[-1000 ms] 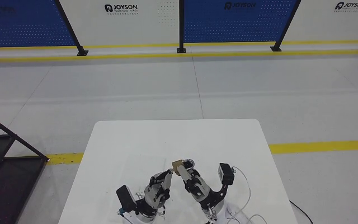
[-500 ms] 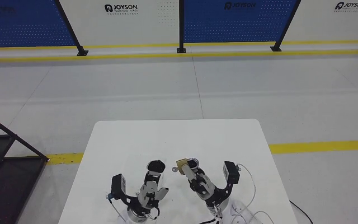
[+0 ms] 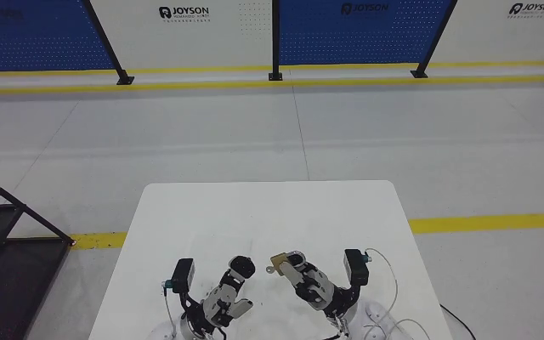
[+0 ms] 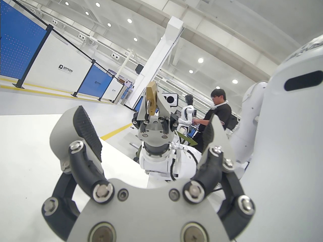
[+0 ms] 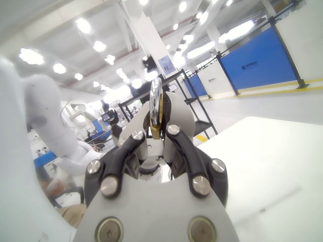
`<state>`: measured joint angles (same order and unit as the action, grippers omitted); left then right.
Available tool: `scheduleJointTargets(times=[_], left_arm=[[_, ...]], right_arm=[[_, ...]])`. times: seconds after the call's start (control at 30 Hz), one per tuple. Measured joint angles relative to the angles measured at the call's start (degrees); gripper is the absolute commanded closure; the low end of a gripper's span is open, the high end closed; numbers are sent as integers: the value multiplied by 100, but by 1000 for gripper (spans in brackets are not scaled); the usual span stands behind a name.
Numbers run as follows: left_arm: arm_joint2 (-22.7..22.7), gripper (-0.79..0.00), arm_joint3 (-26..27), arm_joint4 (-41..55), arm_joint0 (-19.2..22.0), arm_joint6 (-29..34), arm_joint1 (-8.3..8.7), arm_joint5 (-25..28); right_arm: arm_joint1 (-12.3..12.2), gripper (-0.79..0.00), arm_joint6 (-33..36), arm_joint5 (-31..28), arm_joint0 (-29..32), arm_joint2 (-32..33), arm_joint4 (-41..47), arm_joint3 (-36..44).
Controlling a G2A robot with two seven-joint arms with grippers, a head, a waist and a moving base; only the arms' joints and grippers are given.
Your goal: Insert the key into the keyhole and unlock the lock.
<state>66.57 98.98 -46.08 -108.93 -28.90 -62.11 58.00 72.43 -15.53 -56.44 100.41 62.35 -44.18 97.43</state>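
Two grippers held above the near part of the white table [image 3: 255,204], facing each other, apart. Right gripper [image 5: 159,112]: fingers closed on the lock [image 4: 151,98], which has a silver shackle and a brass body on the side toward the left gripper [image 4: 145,115]. Left gripper: fingers spread wide, nothing between the ribbed pads [image 4: 87,129], facing the lock

left gripper [image 4: 145,114]: it has drawn back from the small brass padlock [image 3: 277,258] and now sits apart from it, with its jaws spread wide.
right gripper [image 3: 286,263]: it has shifted the padlock slightly toward the robot and a little to the right.
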Motion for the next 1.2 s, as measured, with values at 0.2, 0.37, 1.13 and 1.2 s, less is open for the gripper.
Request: scheduleJointTargets(times=[0.2, 0.37, 1.13, 1.2], left_arm=[[-77, -785, 21, 109, 54, 210, -5, -53], [-152, -320, -87, 360, 166, 435, -16, -16], [-258, -206, -169, 609, 310, 711, -44, -127], [-262, -185, -162, 596, 311, 711, -53, -163]], right_arm=[[2, 0, 61, 238, -6, -17, 48, 73], [6, 0, -2, 388, 40, -84, -70, 143], [-9, 0, 80, 693, -35, -292, -59, 107], [-15, 0, 88, 692, -34, -293, -57, 109]])
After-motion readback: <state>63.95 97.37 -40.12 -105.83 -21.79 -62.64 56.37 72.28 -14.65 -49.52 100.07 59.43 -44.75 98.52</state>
